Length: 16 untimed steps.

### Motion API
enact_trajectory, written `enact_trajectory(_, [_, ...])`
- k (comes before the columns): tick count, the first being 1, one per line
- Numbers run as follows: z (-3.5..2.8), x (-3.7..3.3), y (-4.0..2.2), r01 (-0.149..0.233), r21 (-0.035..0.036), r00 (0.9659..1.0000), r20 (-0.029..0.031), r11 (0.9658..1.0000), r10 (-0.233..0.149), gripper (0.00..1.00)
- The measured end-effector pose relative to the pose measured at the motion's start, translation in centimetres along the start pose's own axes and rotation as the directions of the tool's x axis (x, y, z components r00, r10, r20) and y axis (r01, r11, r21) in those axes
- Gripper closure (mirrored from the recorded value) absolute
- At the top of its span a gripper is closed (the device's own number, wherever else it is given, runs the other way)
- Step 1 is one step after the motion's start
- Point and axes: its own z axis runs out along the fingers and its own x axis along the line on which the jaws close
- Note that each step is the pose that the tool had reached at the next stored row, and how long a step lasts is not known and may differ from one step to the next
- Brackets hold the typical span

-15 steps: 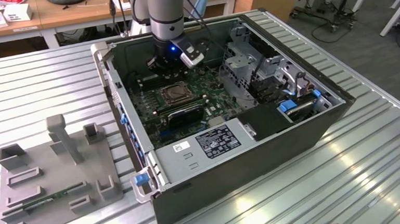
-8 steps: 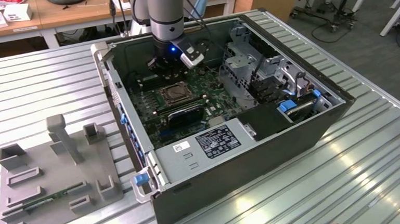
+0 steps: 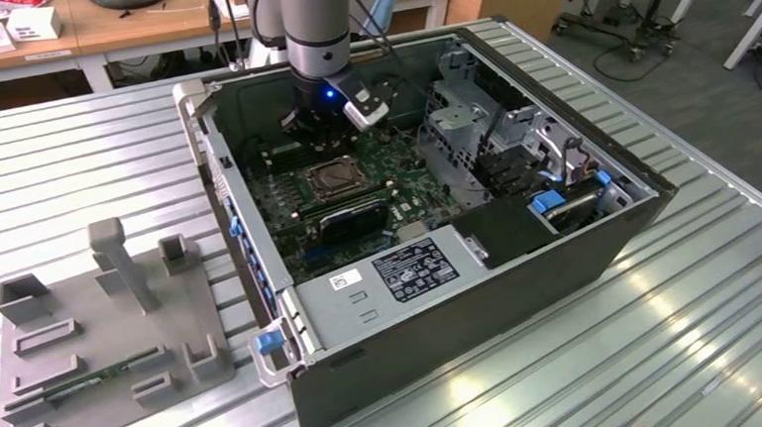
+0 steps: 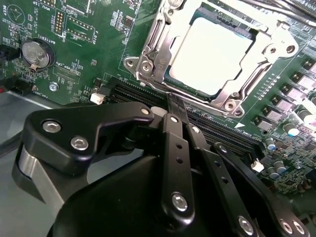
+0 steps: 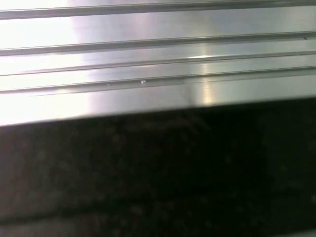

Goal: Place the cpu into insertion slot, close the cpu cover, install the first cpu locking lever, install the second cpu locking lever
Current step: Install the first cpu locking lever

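Just beyond the fingers (image 4: 176, 148), the cpu (image 4: 212, 52)

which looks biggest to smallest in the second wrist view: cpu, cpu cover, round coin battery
1. cpu cover, framing the chip
2. cpu, slightly smaller
3. coin battery, clearly smallest

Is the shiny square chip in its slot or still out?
In. The cpu sits flat and low on the green board, with the silver cpu cover framing its edges.
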Motion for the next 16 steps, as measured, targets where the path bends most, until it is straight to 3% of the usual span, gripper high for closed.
enact_trajectory(5, [-0.19,-0.01,0.04,-0.001,-0.0058,1.0,-0.0003,1.0,0.001,0.89])
enact_trajectory(11, [-0.33,-0.02,0.05,0.0,-0.0071,1.0,0.0013,1.0,0.0,0.89])
enact_trajectory(16, [-0.15,-0.01,-0.06,0.0,-0.0087,1.0,0.0091,1.0,0.0,0.89])
